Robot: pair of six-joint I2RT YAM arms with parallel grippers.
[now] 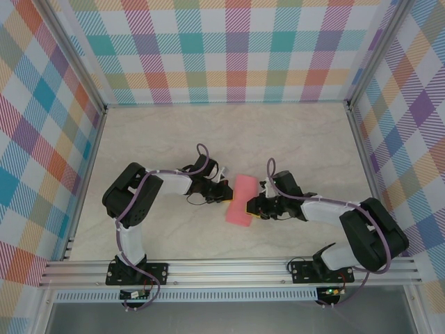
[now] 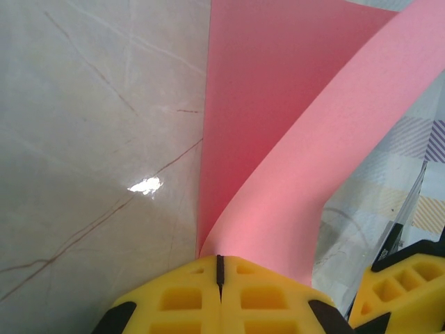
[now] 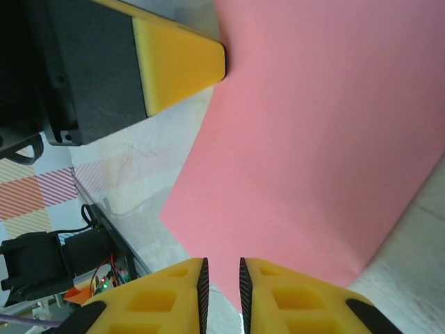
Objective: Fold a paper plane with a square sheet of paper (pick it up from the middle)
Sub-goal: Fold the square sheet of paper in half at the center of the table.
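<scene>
Fold in progress: left claw (image 2: 220, 268) clamps the paper (image 2: 278, 139), which curls ahead of it; right claw (image 3: 221, 285), narrowly parted, should likely align edges before any crease.

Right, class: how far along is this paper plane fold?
Done: the left hand is shut on one edge of the sheet of paper. In hand: the sheet arches over itself, uncreased, right hand beside it, slightly open. Still to do: every crease, nose, wings.
</scene>
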